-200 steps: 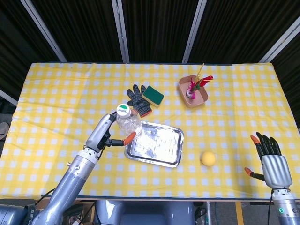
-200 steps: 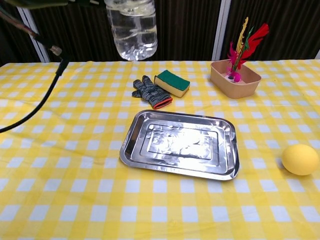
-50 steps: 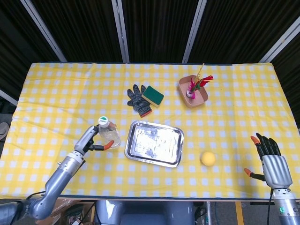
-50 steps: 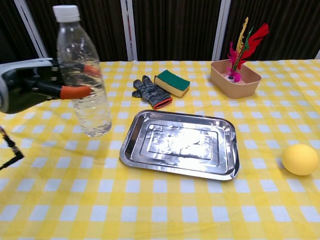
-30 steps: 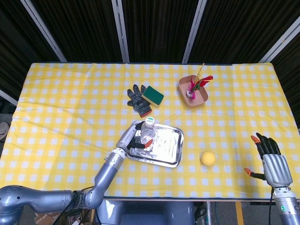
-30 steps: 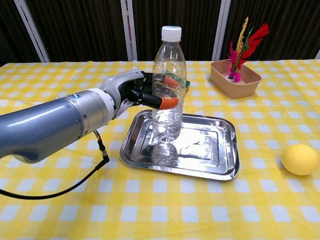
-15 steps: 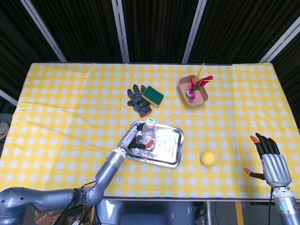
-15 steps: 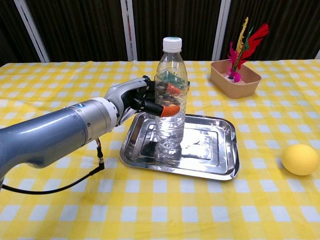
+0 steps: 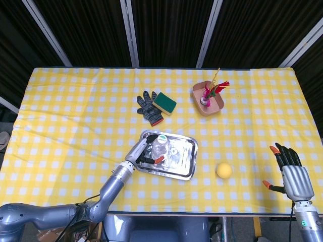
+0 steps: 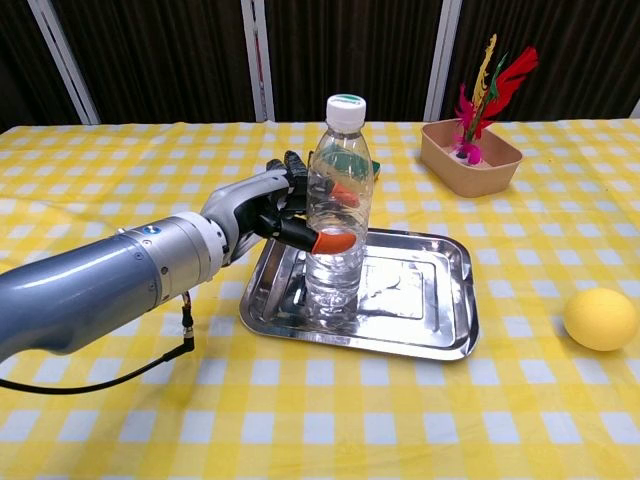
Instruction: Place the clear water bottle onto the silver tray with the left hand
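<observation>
- The clear water bottle (image 10: 335, 213) has been lowered since half a second ago and now appears set upright on the silver tray (image 10: 432, 335), toward its left edge.
- It is still gripped by the left hand (image 10: 268, 207); release is judged to remain.
- The right hand (image 9: 292, 169) is kept open, holding nothing, at the table's right front corner.
- Counted: one bottle, one tray.

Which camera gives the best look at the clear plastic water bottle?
The chest view: the clear plastic water bottle stands upright on the silver metal tray, its full side showing. The head view looks down on its cap.
</observation>
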`<state>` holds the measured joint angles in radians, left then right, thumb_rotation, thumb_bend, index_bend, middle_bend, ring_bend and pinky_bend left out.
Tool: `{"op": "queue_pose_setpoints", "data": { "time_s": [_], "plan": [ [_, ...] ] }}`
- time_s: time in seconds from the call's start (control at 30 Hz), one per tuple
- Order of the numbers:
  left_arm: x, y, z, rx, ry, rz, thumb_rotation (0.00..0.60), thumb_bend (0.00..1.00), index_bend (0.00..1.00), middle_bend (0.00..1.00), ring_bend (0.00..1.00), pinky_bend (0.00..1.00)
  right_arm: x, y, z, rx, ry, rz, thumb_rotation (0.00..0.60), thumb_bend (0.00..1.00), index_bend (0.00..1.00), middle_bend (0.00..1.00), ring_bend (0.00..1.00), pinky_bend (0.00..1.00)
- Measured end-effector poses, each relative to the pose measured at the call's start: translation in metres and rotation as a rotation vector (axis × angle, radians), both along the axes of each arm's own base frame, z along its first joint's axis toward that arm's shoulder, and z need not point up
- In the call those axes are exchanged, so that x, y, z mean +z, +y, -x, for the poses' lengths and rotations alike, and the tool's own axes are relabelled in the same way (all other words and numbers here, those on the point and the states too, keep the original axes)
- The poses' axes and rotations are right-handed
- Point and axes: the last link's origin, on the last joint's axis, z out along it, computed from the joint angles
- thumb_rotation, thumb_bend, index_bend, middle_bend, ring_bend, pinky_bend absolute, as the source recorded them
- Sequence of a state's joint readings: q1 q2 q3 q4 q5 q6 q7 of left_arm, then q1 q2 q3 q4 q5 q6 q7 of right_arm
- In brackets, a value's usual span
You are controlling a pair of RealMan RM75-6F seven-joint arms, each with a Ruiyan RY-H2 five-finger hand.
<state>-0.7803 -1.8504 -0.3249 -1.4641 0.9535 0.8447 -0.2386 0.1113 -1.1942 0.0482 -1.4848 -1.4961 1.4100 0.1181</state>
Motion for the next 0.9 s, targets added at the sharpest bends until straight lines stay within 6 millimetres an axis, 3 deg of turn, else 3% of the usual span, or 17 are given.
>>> {"op": "queue_pose_setpoints", "data": {
  "time_s": [0.1,0.63,0.73,0.9],
  "plan": [
    [0.002,-0.001,0.003,-0.015,0.006,0.020,0.600,0.13,0.20,0.11,0.00,0.00,0.000,0.000,0.000,0.000,0.002,0.000,0.600,0.05,0.08,0.00,0.00,0.00],
    [0.021,-0.006,0.016,-0.050,0.012,0.043,0.600,0.13,0.09,0.07,0.00,0.00,0.000,0.000,0.000,-0.007,0.000,0.000,0.600,0.05,0.08,0.00,0.00,0.00],
    [0.038,-0.009,0.026,-0.079,0.044,0.012,0.600,0.13,0.09,0.07,0.00,0.00,0.001,0.001,-0.001,-0.007,-0.005,0.001,0.600,0.05,0.08,0.00,0.00,0.00],
    [0.086,-0.014,0.058,-0.094,0.122,-0.100,0.600,0.13,0.09,0.09,0.00,0.00,0.001,0.003,-0.004,0.004,-0.011,-0.002,0.600,0.05,0.08,0.00,0.00,0.00]
  ]
}}
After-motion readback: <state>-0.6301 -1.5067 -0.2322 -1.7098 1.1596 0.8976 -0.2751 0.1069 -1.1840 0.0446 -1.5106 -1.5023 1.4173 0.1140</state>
